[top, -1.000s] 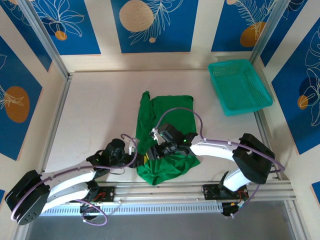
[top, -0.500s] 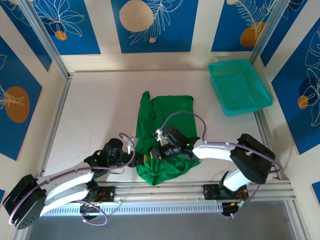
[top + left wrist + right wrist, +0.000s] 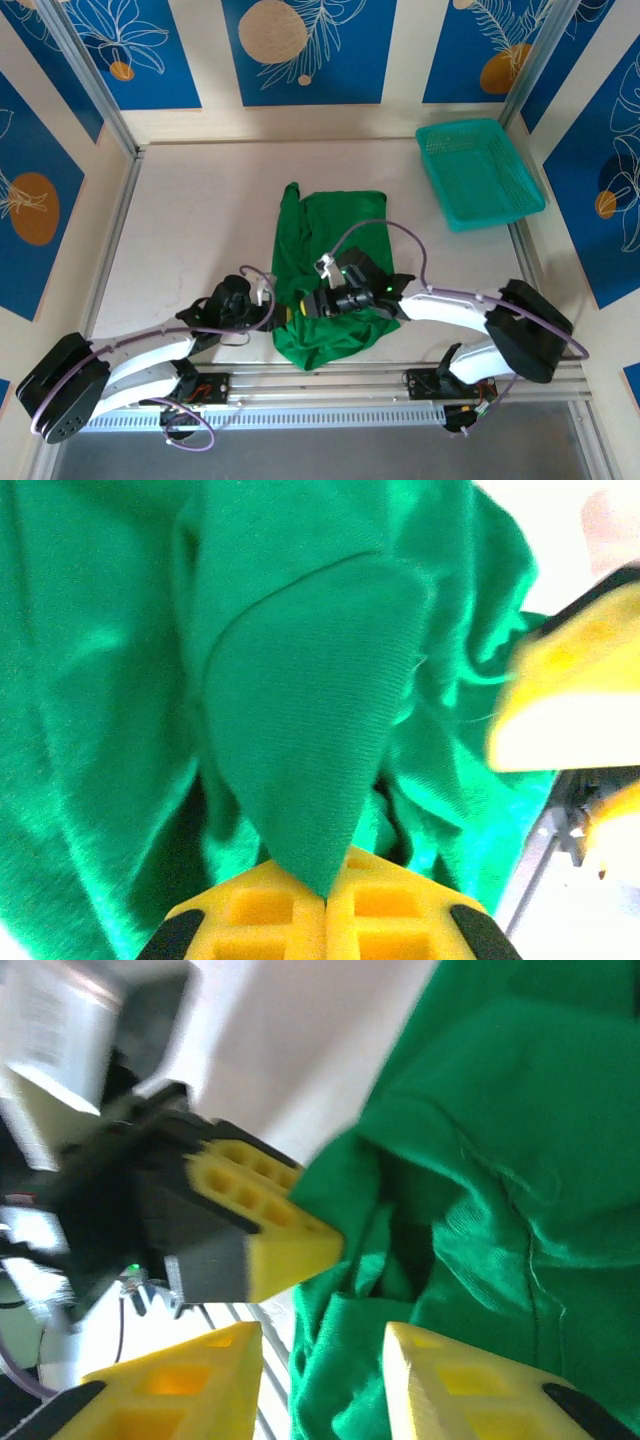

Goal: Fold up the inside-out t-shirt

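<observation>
A: Green shirt (image 3: 330,225) sits mid-table in a rumpled heap, its low end spilling toward six o'clock, right by the arms' bases.
B: And the left gripper (image 3: 325,900) has it, jaws pinched tight on a pointed fold of cloth down at the shirt's seven o'clock edge.
A: Looks to me like an anchor hold, pinning that edge so the other arm can hunt for a hem.
B: That fits. The right gripper (image 3: 322,1345) reaches in from three o'clock, jaws partly open, nothing between them, nosing at the bunched cloth just beside the left one.
A: Close quarters. I'd say it's lined up to grab the neighbouring fold, so the pair can pull the shirt flat.
B: Plenty left to do; it's nowhere near folded.
A: Surface is a pale, matte table (image 3: 190,230), with a metal rail (image 3: 400,375) along six o'clock.
B: Teal basket (image 3: 478,170) parked at two o'clock, well apart. Walls (image 3: 300,50) are cream with blue leaf panels.
</observation>
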Available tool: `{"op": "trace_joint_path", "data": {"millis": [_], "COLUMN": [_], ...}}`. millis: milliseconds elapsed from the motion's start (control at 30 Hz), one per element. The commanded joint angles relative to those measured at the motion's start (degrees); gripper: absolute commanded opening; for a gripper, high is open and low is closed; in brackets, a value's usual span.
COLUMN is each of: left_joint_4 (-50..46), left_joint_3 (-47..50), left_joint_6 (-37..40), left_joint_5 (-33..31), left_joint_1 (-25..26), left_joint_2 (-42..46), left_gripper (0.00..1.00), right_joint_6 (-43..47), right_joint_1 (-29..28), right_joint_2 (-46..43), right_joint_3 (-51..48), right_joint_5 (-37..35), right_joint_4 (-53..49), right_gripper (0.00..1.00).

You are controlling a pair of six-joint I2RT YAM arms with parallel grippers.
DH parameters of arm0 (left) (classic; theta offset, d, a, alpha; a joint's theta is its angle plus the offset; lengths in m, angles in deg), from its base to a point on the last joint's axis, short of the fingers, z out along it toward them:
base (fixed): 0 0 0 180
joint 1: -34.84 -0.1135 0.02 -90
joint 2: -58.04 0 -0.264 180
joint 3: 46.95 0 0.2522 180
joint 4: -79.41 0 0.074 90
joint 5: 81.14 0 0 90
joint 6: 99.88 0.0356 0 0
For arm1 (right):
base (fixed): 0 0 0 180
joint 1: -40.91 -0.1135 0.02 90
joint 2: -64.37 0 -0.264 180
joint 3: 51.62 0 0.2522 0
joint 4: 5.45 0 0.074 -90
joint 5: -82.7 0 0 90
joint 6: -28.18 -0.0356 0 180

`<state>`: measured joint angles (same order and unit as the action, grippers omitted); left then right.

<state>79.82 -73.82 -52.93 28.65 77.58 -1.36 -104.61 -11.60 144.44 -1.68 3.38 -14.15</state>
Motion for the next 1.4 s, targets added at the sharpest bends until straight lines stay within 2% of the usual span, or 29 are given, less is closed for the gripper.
{"op": "trace_joint_path", "data": {"millis": [0,200,400,567,767,967,1133,1200,1233,1333,1367], "left_joint_4": [4.5,10.2,12.7,9.7,8.0,10.9,15.9,15.1,15.2,17.5,17.1], "left_joint_3": [-0.1,1.3,1.0,-0.4,-1.4,-0.7,1.6,1.6,1.8,3.0,3.2], "left_joint_6": [1.0,-0.3,-1.6,-0.5,0.6,-0.2,-1.6,-1.1,-1.1,-1.6,-1.4], "left_joint_5": [3.4,5.5,7.0,7.0,7.3,7.8,7.7,8.1,7.9,6.4,6.0], "left_joint_1": [-0.6,-0.5,-0.5,-0.5,-0.6,-0.6,-0.7,-1.2,-1.2,-1.6,-2.2], "left_joint_2": [-0.4,-2.5,-3.4,-2.8,-2.7,-3.3,-3.7,-4.1,-4.4,-5.2,-5.5], "left_gripper": [0.0,0.0,0.0,0.0,0.0,0.0,0.0,0.0,0.0,0.0,0.03], "right_joint_6": [-5.0,-8.0,-2.8,-0.7,-0.6,-1.9,-3.5,-3.8,-4.3,-5.3,-5.7], "right_joint_1": [-2.5,-3.1,-2.3,1.0,1.4,2.0,3.4,3.6,3.7,4.0,4.3], "right_joint_2": [4.8,8.7,4.7,1.6,4.4,8.0,8.6,8.7,8.9,8.6,7.9], "right_joint_3": [2.2,3.5,2.3,0.3,1.1,-0.1,-2.3,-2.9,-3.3,-4.7,-5.5], "right_joint_5": [-3.1,-5.9,-3.6,-2.7,-0.8,-0.2,3.6,5.5,6.8,9.7,9.9], "right_joint_4": [-0.2,4.8,5.2,4.2,6.7,11.7,16.8,18.8,20.2,24.5,25.8], "right_gripper": [0.39,0.37,0.35,0.35,0.34,0.32,0.24,0.03,0.0,0.0,0.0]}}
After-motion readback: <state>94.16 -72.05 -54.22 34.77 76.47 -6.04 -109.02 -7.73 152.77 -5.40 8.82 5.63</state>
